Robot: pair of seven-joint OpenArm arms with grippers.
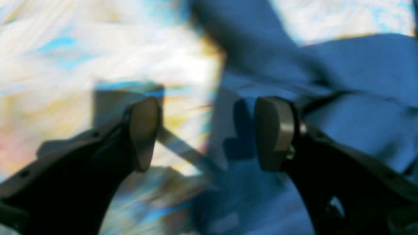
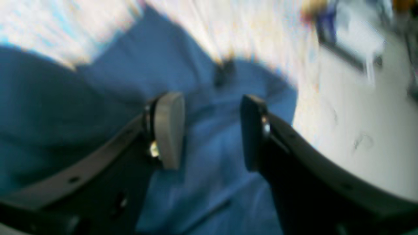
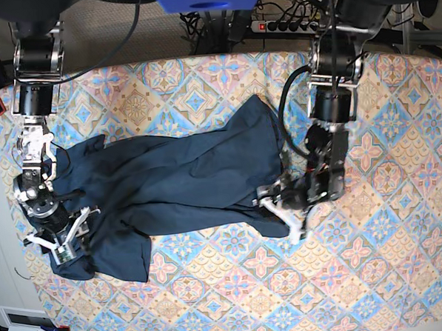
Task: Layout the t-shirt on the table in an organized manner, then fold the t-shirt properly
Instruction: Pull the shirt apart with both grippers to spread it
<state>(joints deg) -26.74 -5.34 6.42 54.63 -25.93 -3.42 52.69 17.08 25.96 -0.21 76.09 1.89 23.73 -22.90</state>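
The dark navy t-shirt (image 3: 178,190) lies stretched but rumpled across the left half of the patterned surface (image 3: 374,261), spread lengthwise so it can be flattened before folding. The right hand (image 3: 62,237) hovers over its bunched left end, jaws parted and gripping nothing. The left hand (image 3: 281,209) sits at the shirt's right edge, jaws apart and empty, placed to take that end.
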